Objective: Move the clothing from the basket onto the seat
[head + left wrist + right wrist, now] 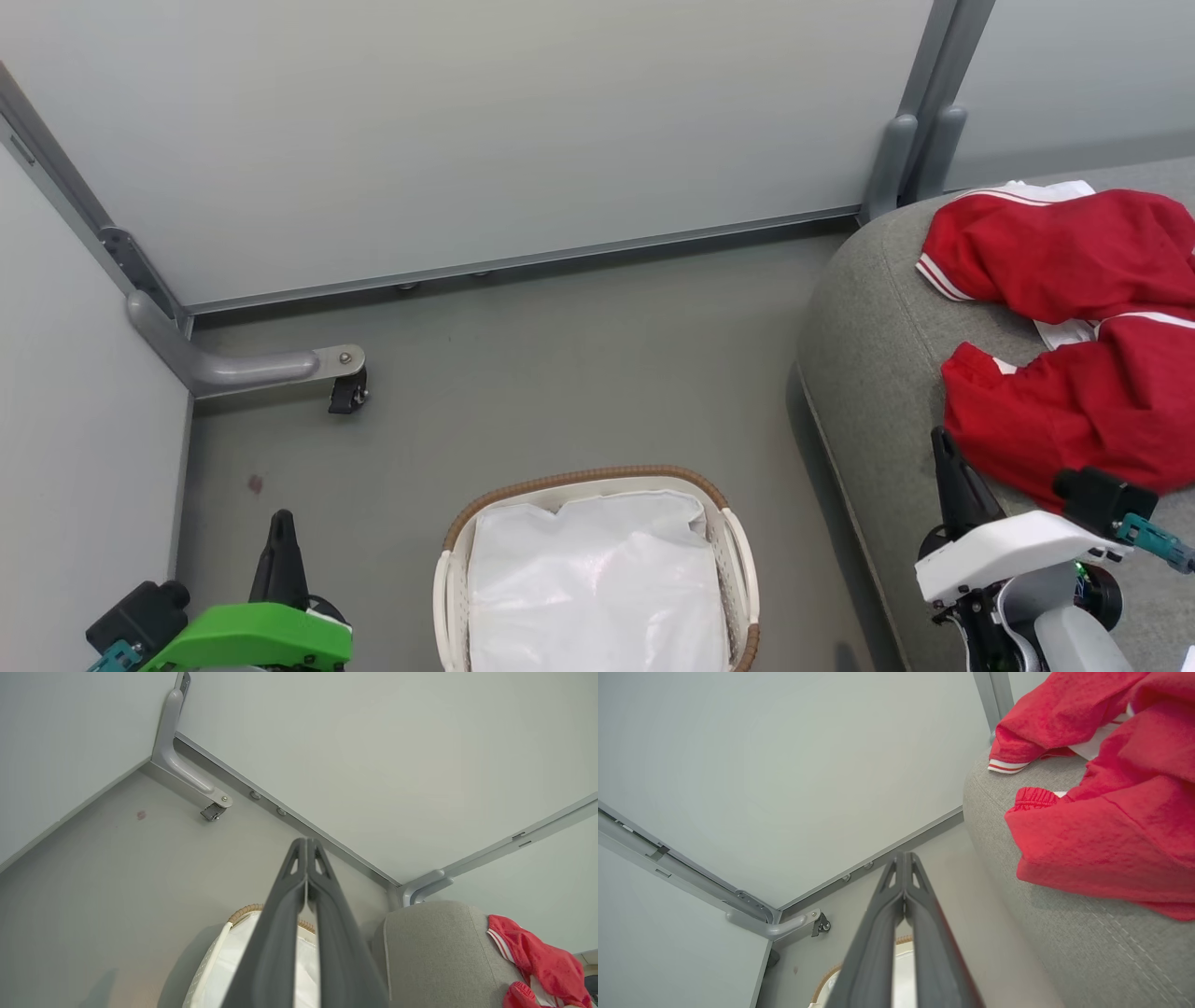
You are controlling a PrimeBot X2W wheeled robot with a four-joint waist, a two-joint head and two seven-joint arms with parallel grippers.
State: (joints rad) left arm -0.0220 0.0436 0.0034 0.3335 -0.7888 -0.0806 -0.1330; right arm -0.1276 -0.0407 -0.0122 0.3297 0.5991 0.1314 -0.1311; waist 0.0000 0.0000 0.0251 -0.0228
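1. Head view: clothing (1074, 261), two red pieces with white-striped trim, lies on the seat (868, 355) at right. One piece sits farther back, the other nearer, and they meet toward the right edge.
2. Basket (597, 476) stands on the floor (560, 373) at bottom centre, near the seat's rounded edge but apart from it. White liner (597, 579) is inside.
3. Left fingers (280, 551) are at lower left, over the floor, beside the basket and clear of it. Left wrist view: both fingers pressed together to the tips, nothing between them.
4. Right fingers (957, 485) are at lower right, over the seat's front edge, just beside the nearer red piece; contact cannot be told. Right wrist view: fingers together, nothing between them, pointing toward the floor beside the seat.
5. Pale wall panels (467, 140) in metal frames stand behind. Caster bracket (345, 387) sits at the left corner.
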